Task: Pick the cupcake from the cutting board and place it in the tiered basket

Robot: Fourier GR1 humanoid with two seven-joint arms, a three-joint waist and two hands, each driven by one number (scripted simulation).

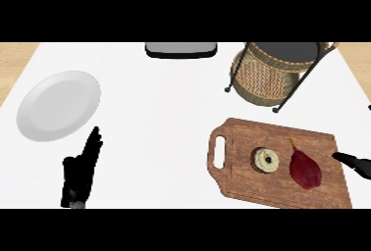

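Observation:
The cupcake [266, 159], pale and round with a dark centre, sits in the middle of the wooden cutting board [246, 132] at the lower right. A dark red, leaf-shaped item [305, 169] lies just to its right on the board. The wicker tiered basket [272, 73] with black wire legs stands at the back right. My right hand [355, 163] shows only partly at the right edge, a fingertip over the board's right side, apart from the cupcake. At the lower left rests my left hand [81, 169], open with fingers straight and holding nothing.
A white plate [58, 105] lies at the left of the white counter. A dark-rimmed grey object [181, 49] sits at the back centre. Wooden floor shows beyond the counter's left and right edges.

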